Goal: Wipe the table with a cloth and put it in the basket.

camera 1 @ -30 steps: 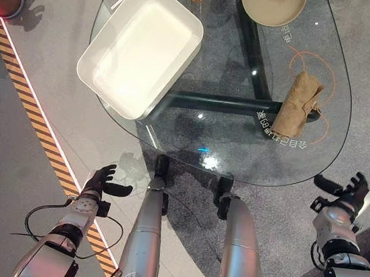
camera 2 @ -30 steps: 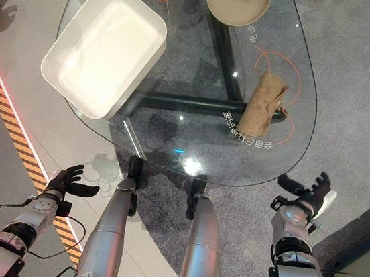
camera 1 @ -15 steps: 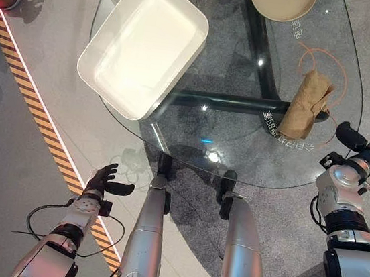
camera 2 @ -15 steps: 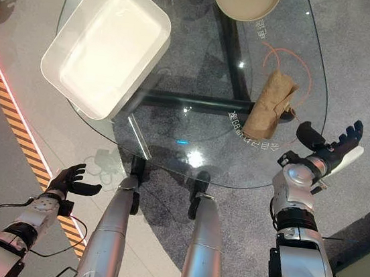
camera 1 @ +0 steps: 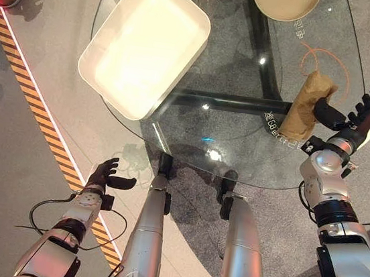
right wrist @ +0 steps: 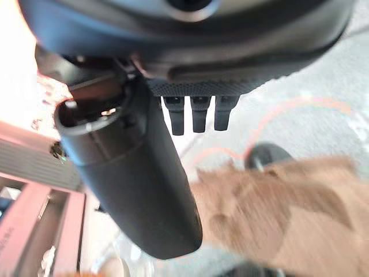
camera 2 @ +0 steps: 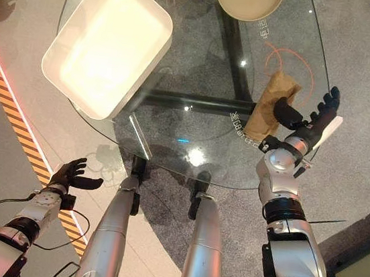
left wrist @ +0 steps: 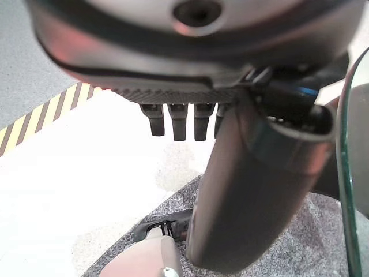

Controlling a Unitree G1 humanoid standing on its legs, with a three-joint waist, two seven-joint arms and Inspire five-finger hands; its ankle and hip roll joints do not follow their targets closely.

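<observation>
Brown cloth point(camera 1: 308, 105) lying rolled on the glass table point(camera 1: 236, 158) near its right edge, well apart from the white basket point(camera 1: 145, 42). Right hand point(camera 1: 350, 124) just beside the cloth, fingers spread, holding nothing. Left hand point(camera 1: 103, 174) low over the floor, fingers relaxed, empty.

A staged demo or lab space rather than a home: a round glass table point(camera 1: 236, 158) printed with markings stands on grey speckled flooring point(camera 1: 24, 179), crossed by yellow-and-black hazard tape point(camera 1: 33, 113) (lit along 1 edge).
</observation>
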